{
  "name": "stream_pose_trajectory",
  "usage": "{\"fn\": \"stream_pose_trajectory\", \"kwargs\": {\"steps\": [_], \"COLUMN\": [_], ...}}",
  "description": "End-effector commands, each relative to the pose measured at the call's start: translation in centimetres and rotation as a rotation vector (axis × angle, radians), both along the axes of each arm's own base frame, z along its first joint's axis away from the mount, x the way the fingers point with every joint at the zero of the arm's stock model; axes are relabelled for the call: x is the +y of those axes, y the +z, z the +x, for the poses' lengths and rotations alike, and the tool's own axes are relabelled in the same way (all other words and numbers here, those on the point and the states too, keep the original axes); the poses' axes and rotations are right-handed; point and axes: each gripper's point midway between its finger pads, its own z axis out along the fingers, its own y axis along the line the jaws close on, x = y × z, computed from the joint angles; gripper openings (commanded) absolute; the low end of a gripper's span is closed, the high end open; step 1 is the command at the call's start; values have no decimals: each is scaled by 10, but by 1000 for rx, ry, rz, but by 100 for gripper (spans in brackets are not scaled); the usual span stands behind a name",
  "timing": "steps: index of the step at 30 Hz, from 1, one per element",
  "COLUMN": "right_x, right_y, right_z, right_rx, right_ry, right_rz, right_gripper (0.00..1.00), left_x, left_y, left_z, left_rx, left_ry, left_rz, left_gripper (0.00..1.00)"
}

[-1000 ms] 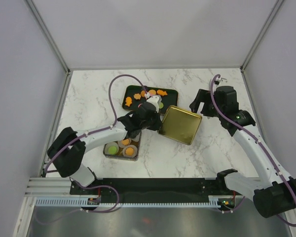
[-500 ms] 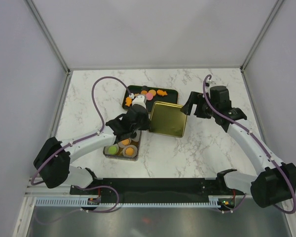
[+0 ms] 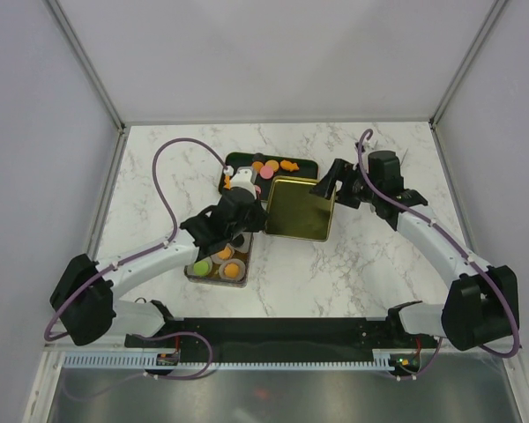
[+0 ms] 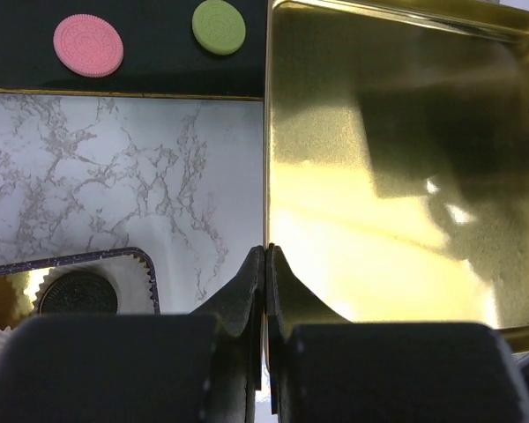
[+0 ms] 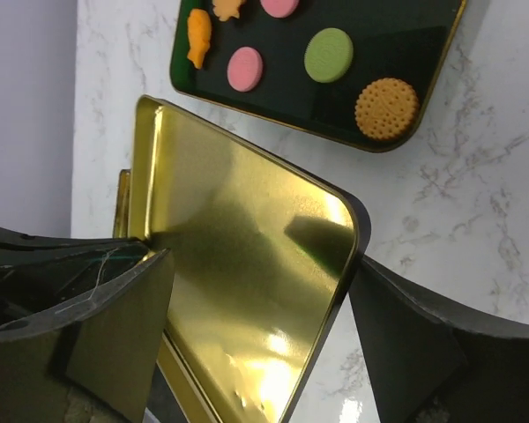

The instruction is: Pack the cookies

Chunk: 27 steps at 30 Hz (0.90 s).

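Left fingers (image 4: 265, 264) pinched on gold lid (image 3: 300, 209) edge. Right fingers (image 5: 256, 300) spread wide, straddling lid's opposite rim. Cookies (image 5: 328, 55) on black tray (image 5: 406, 40).

Both arms reach toward mid-table, left fingers (image 4: 266, 291) pinched together, right fingers (image 5: 406, 317) spread wide apart.

Two white arms with black joints, black hands and looping purple cables (image 3: 172, 152).

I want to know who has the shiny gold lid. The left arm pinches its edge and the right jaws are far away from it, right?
Not quite. The left gripper does pinch the gold lid's edge, but the right gripper isn't far away: the right wrist view shows its jaws straddling the lid.
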Motion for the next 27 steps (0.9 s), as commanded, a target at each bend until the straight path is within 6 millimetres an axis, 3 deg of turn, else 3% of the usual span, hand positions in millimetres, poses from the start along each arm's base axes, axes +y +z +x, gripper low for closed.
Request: {"fn": "stream_pose_trajectory", "kwargs": {"steps": [1, 11, 16, 17, 19, 20, 21, 22, 23, 27], "right_x": [18, 27, 28, 29, 30, 30, 31, 33, 33, 35], "right_y": [25, 31, 37, 38, 38, 39, 38, 40, 40, 42], "right_z": [8, 7, 9, 9, 9, 9, 10, 10, 10, 16], "right_rx": [-50, -43, -41, -39, -26, -23, -15, -8, -3, 12], "right_ry": [37, 56, 50, 52, 49, 51, 52, 52, 52, 43], "right_rz": [129, 194, 213, 218, 230, 234, 239, 248, 252, 267], "right_gripper": [85, 70, 43, 32, 19, 15, 3, 0, 0, 0], "left_x": [-7, -14, -15, -15, -14, -14, -12, -11, -9, -2], "left_y": [34, 55, 58, 59, 61, 61, 66, 69, 71, 96], "left_z": [8, 7, 6, 5, 4, 4, 3, 3, 3, -1], "left_rx": [-74, -130, -143, -150, -164, -175, -193, -205, -224, -312], "left_ry": [23, -13, -30, -41, -47, -56, -60, -63, -69, -102], "left_rz": [-130, -196, -201, -199, -196, -184, -184, -182, -168, -158], "left_gripper": [2, 2, 2, 2, 4, 10, 14, 21, 39, 70]}}
